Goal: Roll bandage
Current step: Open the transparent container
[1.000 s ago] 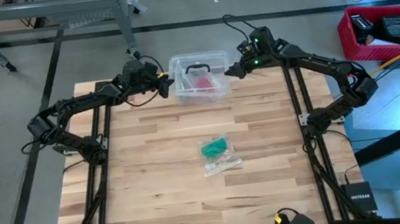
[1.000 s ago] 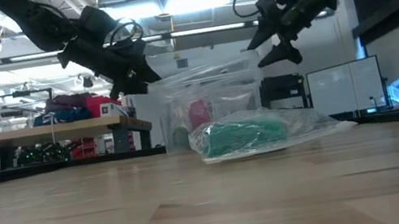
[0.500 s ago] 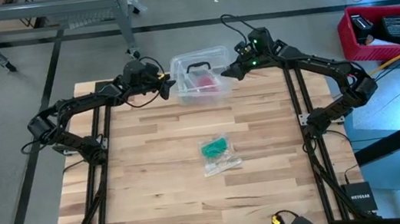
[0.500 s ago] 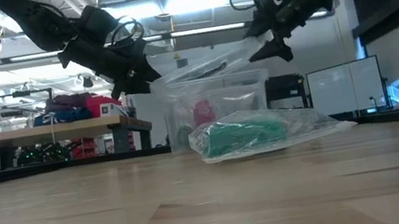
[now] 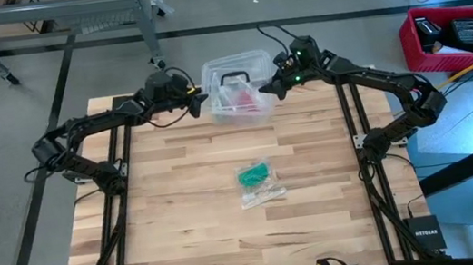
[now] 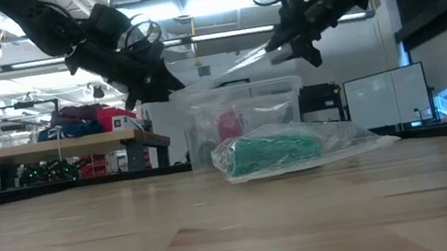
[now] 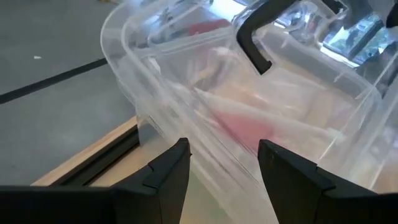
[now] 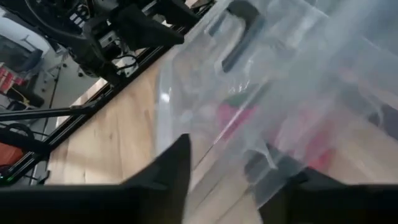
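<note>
Bandage point(image 5: 253, 174) is lying as a teal-green wad inside a clear plastic bag point(image 5: 260, 187) near the middle of the wooden desk point(image 5: 183, 213), well apart from both arms; in the low view it is showing as a green bundle point(image 6: 276, 150) under crinkled film. At the far edge of the desk a clear plastic tub point(image 5: 236, 88) is sitting with a black handle point(image 5: 232, 81) on its lid point(image 6: 236, 64) and a pink-red item point(image 5: 244, 99) inside. Left tool point(image 5: 199, 102) is resting at the tub's left side, its fingers point(image 7: 163, 177) spread apart with the tub's transparent rim between them, not pinching it as far as the left wrist view is showing. Right tool point(image 5: 276, 86) is working at the tub's right side; in the low view the lid is tilting upward toward it, and the right wrist view is showing clear plastic running between its fingers point(image 8: 168, 165), though whether they are clamping on it cannot be told. White lettering reading NETGEAR is showing on a small black box point(image 5: 424, 235) on the desk's edge at its near right corner. A red bin point(image 5: 444, 36) is standing on the floor farther right; no other writing is legible.
</note>
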Motion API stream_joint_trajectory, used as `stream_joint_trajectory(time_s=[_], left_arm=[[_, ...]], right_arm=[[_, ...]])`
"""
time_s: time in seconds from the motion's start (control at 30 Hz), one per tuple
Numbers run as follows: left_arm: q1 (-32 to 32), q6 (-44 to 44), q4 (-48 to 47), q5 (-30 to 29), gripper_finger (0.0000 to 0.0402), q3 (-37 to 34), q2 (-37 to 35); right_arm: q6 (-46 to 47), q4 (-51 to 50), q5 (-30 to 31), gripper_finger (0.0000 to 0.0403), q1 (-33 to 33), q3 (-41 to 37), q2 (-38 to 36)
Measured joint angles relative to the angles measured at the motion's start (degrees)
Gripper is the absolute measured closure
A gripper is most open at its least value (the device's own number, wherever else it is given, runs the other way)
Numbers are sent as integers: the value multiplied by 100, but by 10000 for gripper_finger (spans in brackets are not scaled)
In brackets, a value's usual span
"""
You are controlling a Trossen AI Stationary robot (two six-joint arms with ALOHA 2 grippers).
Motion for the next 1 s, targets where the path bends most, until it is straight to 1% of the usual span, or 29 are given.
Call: stream_joint_trajectory(time_s=[0.17, 0.2, 0.23, 0.4, 0.5, 0.63, 0.73, 1.0], left_arm=[[2, 32, 103, -4, 219, 4, -206], [0, 45, 50, 18, 219, 3, -287], [0, 62, 1, 20, 219, 1, -385], [0, 148, -101, -27, 219, -12, -993], [-11, 186, -157, 37, 219, 2, -1405], [-73, 301, -316, 38, 219, 2, -1775], [-81, 333, -390, 25, 219, 2, -1923], [-97, 325, -711, -4, 219, 2, -1950]], right_arm=[[8, 28, -96, 339, -4, 0, -11], [-15, 26, -144, 352, 0, 0, -11], [-42, 28, -181, 357, 5, 0, -11], [-124, 105, -282, 365, 13, -2, -26], [-115, 100, -250, 359, 15, -2, -140], [-96, -5, -188, 356, 11, -2, -332], [-92, -25, -327, 365, 11, -2, -492], [-74, -225, -433, 357, 312, -7, -664]])
